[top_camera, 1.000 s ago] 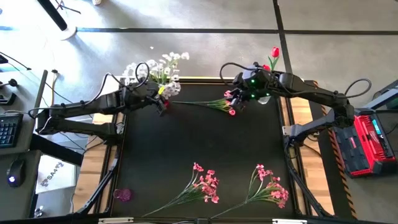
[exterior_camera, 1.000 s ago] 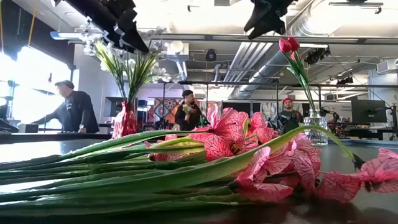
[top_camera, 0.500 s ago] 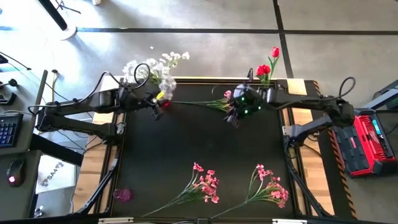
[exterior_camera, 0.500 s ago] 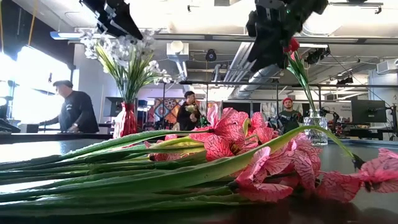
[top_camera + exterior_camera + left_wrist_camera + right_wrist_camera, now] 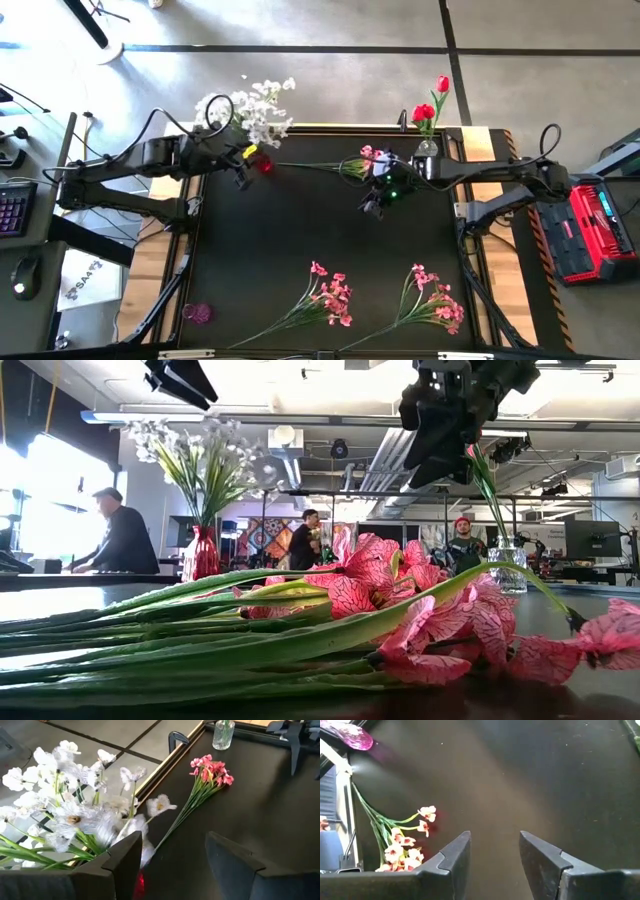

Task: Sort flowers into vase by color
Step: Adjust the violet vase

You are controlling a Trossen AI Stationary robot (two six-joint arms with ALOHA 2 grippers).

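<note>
White sprays (image 5: pixel 252 104) stand in a red vase (image 5: pixel 265 165) at the far left edge. My left gripper (image 5: pixel 240 178) is open just left of that vase; its wrist view shows the white blossoms (image 5: pixel 75 815) close by. Red tulips (image 5: pixel 424 112) stand in a clear vase (image 5: pixel 427 149) at the far right. One pink spray (image 5: pixel 365 161) lies flat near the far edge. My right gripper (image 5: pixel 372 205) is open above the table, just nearward of that spray. Two more pink sprays (image 5: pixel 331 297) (image 5: pixel 436 301) lie at the near edge.
A purple vase (image 5: pixel 197 313) lies at the near left corner, also seen in the right wrist view as the purple vase (image 5: pixel 352 735). The black mat's middle (image 5: pixel 300 230) is bare. People stand in the room beyond the far edge in the low view.
My right gripper has moved from beside the clear vase toward the table's middle, past the pink spray's blossoms, which stayed flat. My left gripper has drawn back from the red vase toward the table's left edge and risen slightly.
</note>
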